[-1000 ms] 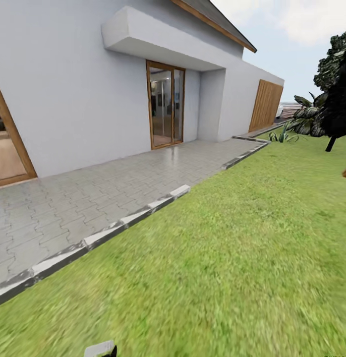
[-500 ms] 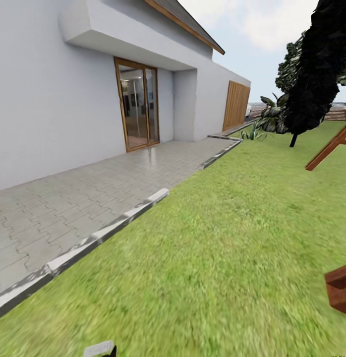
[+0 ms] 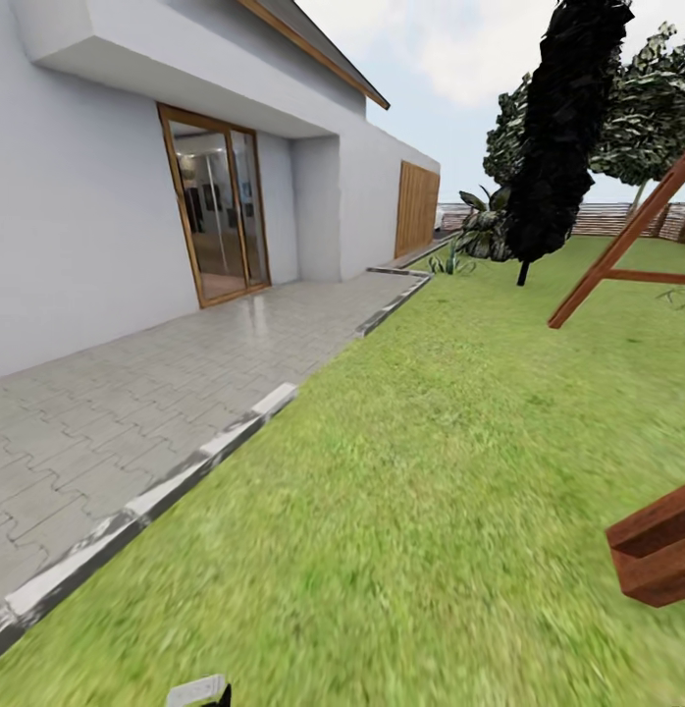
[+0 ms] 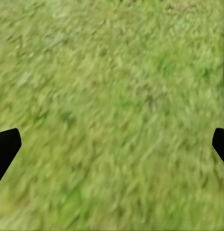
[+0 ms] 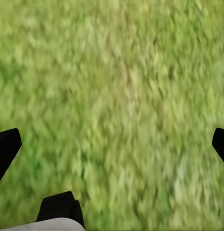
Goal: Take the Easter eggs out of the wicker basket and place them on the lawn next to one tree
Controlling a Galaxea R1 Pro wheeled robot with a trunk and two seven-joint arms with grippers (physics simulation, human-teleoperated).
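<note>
My head view has swung since a second ago: the glass door (image 3: 217, 218) sat near the middle of the frame then and now sits toward the upper left, while the dark-leaved tree (image 3: 561, 137) has slid in from the right edge to the upper right; that is my camera turning, not the things moving. A slanted wooden beam (image 3: 617, 247) now crosses the right side, and a reddish wooden block (image 3: 660, 552) has come in at the lower right. The lawn (image 3: 450, 471) fills the lower and right parts of the head view, short, mottled green and smeared by motion, bordered on the left by a pale kerb (image 3: 176, 476) and the grey paved patio (image 3: 136, 403) along the white house wall (image 3: 87, 226). Only my wrist views look straight down at the grass: in the left wrist view my left gripper (image 4: 112, 149) shows two dark fingertips (image 4: 5, 148) at opposite edges, spread wide over bare lawn (image 4: 112, 96); in the right wrist view my right gripper (image 5: 112, 149) is spread the same way, fingertips (image 5: 5, 147) far apart, nothing between them but lawn (image 5: 112, 86).
</note>
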